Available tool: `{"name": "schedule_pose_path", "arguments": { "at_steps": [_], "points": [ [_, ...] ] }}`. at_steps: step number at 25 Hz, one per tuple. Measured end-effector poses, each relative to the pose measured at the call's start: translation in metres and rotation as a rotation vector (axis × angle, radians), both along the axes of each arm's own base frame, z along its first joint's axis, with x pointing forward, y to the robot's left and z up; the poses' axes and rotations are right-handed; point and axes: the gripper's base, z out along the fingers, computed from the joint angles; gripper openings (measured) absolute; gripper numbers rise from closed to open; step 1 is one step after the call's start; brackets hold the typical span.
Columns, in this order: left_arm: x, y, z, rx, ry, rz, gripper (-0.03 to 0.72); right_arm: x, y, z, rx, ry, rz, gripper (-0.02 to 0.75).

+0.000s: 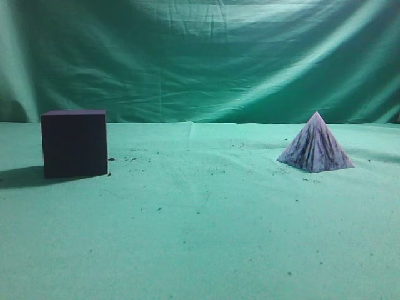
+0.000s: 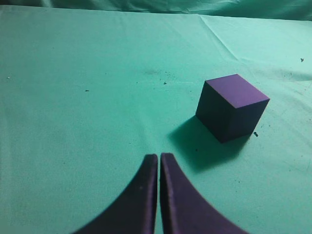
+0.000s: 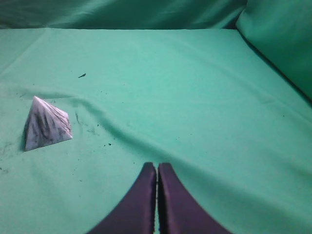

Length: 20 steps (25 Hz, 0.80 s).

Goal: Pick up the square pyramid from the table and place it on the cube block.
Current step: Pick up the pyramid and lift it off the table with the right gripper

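Observation:
The square pyramid (image 1: pixel 316 145), pale lilac with dark streaks, stands on the green table (image 1: pixel 206 237) at the right. It also shows at the left of the right wrist view (image 3: pixel 45 125). The dark purple-black cube block (image 1: pixel 74 143) stands at the left, and shows in the left wrist view (image 2: pixel 231 106). My left gripper (image 2: pixel 159 157) is shut and empty, short of the cube and to its left. My right gripper (image 3: pixel 157 165) is shut and empty, to the right of the pyramid and well apart from it. Neither gripper shows in the exterior view.
A wrinkled green cloth backdrop (image 1: pixel 206 56) hangs behind the table. Small dark specks lie scattered on the cloth (image 1: pixel 134 159). A fold of cloth rises at the right in the right wrist view (image 3: pixel 278 44).

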Motion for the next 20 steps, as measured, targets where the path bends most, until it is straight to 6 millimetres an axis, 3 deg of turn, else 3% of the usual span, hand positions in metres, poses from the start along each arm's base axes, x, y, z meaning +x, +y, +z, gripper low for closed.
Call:
{"name": "schedule_pose_path", "arguments": {
  "at_steps": [20],
  "points": [
    [0.0000,0.0000,0.0000,0.000,0.000,0.000,0.000,0.0000,0.0000,0.0000,-0.002,0.000,0.001,0.000]
  ]
}}
